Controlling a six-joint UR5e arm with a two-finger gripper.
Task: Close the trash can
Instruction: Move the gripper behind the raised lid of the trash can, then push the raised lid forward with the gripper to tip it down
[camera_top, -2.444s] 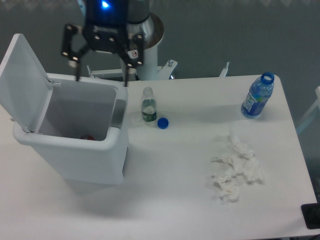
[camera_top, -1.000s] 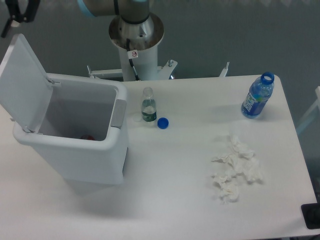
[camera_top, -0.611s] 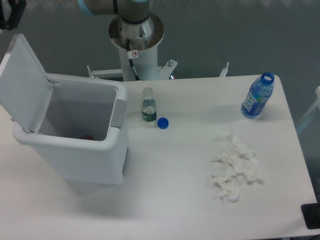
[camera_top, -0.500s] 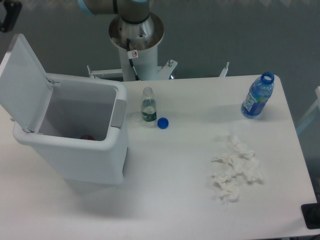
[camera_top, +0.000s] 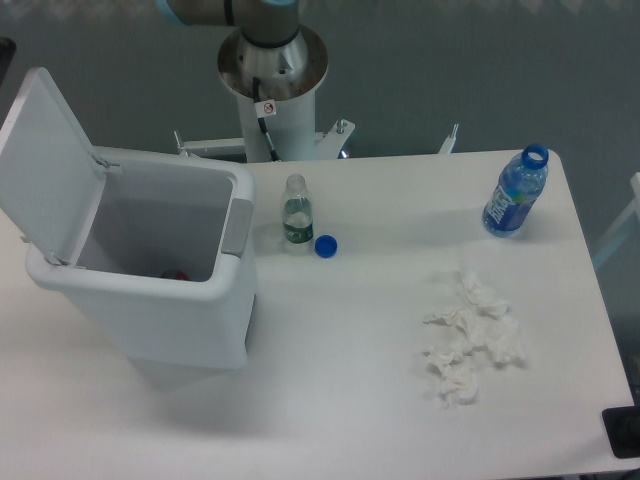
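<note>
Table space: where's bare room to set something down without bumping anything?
The widest bare patch is the front middle, between the trash can and the crumpled tissues. Another lies at the back, between the small bottle and the blue bottle. It is crowded around the small bottle and loose blue cap, close beside the can.

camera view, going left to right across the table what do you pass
trash can with its lid up → small clear bottle → blue cap → crumpled tissues → blue water bottle
</note>
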